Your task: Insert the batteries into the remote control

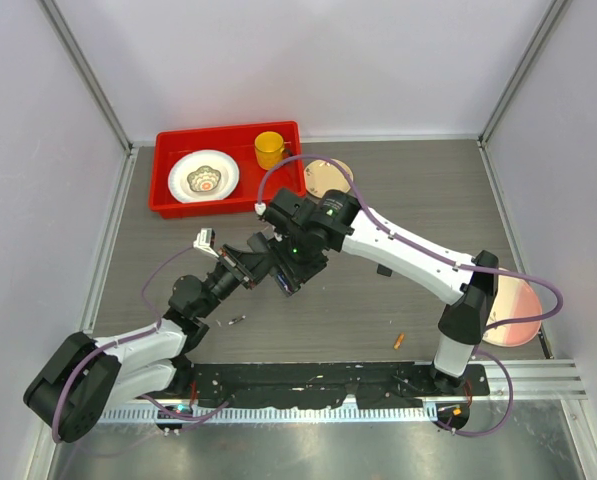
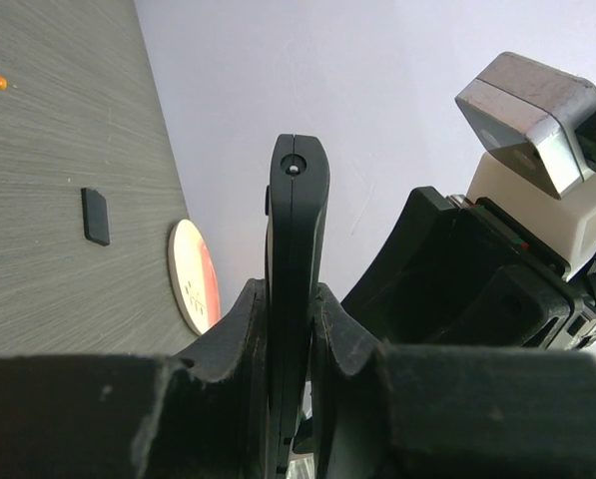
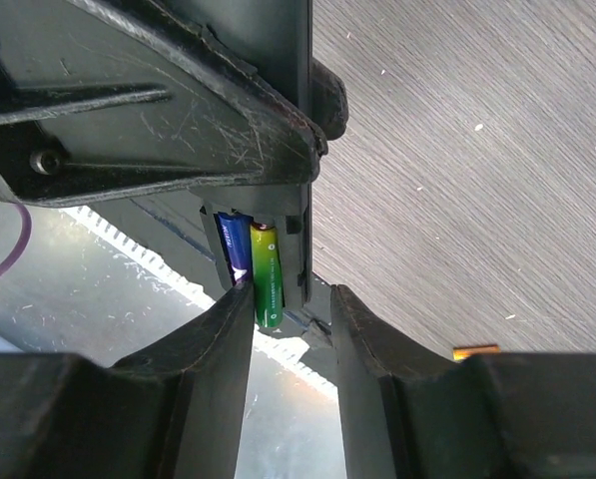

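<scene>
My left gripper (image 2: 293,299) is shut on the remote control (image 2: 296,220), holding it edge-on above the table. In the right wrist view the remote's (image 3: 299,239) open battery bay holds a blue battery (image 3: 234,244) and a green battery (image 3: 267,274), whose lower end sticks out past the bay's edge. My right gripper (image 3: 290,304) is open just below the bay; its left finger (image 3: 218,339) lies against the green cell and its right finger stands apart from it. From above, both grippers, left (image 1: 240,268) and right (image 1: 290,270), meet mid-table. The black back cover (image 2: 95,216) lies flat on the table.
An orange battery (image 1: 399,341) and another small cell (image 1: 236,320) lie loose on the table. A red bin (image 1: 168,180) at the back holds a white plate (image 1: 203,176) and a yellow cup (image 1: 270,149). A wooden disc (image 1: 328,178) and a pink plate (image 1: 513,312) sit nearby.
</scene>
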Available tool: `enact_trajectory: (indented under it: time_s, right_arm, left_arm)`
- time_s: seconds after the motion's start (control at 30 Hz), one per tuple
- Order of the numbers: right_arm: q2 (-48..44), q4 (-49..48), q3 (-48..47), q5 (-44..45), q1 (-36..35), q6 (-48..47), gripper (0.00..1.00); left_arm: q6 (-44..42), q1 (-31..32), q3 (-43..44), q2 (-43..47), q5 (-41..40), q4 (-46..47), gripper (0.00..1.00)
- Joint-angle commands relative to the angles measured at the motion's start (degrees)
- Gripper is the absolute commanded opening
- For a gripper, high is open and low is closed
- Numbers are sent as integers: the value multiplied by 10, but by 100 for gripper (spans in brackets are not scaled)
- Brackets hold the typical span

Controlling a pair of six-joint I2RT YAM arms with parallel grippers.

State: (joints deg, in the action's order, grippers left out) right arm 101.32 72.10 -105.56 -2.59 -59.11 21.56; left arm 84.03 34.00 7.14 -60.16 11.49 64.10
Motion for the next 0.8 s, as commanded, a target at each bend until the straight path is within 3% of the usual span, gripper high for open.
enact_trajectory:
  time_s: [0.0,0.43,0.77]
  right_arm:
    - [10,-21,-32,14,8,-1,43]
    - [-5,-37,-41,-12,8,1,48]
    - [-63,-126,-17,-56,8,1,49]
  left_arm:
    - [31,5,7,7,18,101,0]
    - [24,5,6,-7,16,96,0]
    - [22,5,14,-25,21,86,0]
